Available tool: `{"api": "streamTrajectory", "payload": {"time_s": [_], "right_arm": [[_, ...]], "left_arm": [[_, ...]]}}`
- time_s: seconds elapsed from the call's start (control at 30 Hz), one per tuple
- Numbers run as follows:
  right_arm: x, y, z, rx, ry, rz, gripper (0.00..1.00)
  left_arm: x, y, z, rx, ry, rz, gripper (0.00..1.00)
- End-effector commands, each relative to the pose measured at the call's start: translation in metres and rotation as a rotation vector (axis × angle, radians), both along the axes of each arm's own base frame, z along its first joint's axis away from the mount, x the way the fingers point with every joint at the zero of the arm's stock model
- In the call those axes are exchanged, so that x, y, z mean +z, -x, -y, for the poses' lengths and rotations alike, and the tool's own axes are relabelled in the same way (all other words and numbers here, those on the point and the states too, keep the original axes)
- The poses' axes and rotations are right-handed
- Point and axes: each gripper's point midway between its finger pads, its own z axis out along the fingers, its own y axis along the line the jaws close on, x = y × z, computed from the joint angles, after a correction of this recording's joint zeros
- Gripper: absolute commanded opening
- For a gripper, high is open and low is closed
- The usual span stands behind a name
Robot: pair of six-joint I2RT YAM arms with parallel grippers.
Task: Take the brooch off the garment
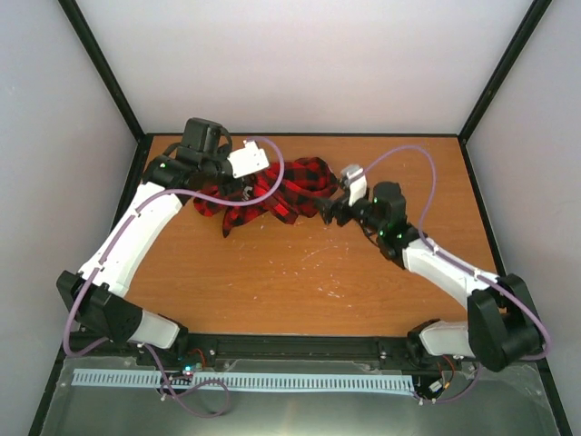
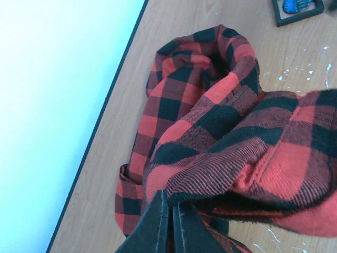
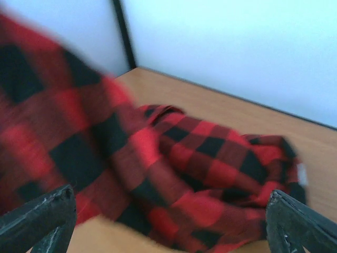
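The wooden table [image 1: 300,282] fills the floor of a white-walled enclosure, with the two arms bolted at its near edge. The garment [image 1: 272,195], a red-and-black checked flannel shirt, lies bunched and twisted at the far side of the table, a little left of centre, stretching from the left arm's wrist across to the right arm's wrist. The left arm [image 1: 136,227] reaches up the left side and bends inward over the left end of the cloth; the right arm [image 1: 445,263] stretches from the near right corner toward the cloth's right end. In the left wrist view the garment [image 2: 210,137] rises in thick folds close to the lens, and the left gripper [image 2: 169,211] has its two dark fingers pressed together, pinching the lower edge of a raised fold. In the right wrist view the right gripper [image 3: 168,232] stands spread wide, one finger [image 3: 42,216] at each lower corner, holding nothing. The garment [image 3: 184,174] lies heaped on the wood beyond them, and a blurred part of it hangs near the lens on the left.
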Motion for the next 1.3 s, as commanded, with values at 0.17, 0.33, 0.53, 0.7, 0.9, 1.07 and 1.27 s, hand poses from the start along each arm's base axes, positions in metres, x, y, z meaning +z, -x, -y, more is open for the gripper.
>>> {"api": "streamTrajectory", "payload": {"time_s": [0.17, 0.33, 0.53, 0.7, 0.9, 1.07, 1.27], "right_arm": [[-0.030, 0.058, -0.048, 0.200, 0.196, 0.225, 0.94], [-0.043, 0.041, -0.066, 0.163, 0.367, 0.333, 0.94], [-0.033, 0.025, -0.100, 0.123, 0.399, 0.455, 0.92], [-0.007, -0.015, -0.101, -0.084, 0.406, 0.533, 0.56], [0.069, -0.015, -0.092, -0.036, 0.204, 0.500, 0.03], [0.139, -0.017, -0.057, 0.022, 0.021, 0.390, 0.03], [0.199, 0.006, -0.052, 0.116, 0.051, 0.393, 0.03]], "left_arm": [[0.041, -0.014, -0.006, 0.072, 0.037, 0.057, 0.01], [0.044, -0.016, -0.011, 0.100, 0.027, 0.062, 0.01], [0.045, -0.015, -0.014, 0.116, 0.020, 0.058, 0.01], [0.053, -0.014, -0.018, 0.140, 0.020, 0.066, 0.01], [0.075, -0.030, -0.043, 0.255, -0.013, 0.166, 0.01], [0.124, -0.046, -0.069, 0.362, -0.031, 0.377, 0.01], [0.182, -0.044, -0.080, 0.399, -0.017, 0.584, 0.01]]}}
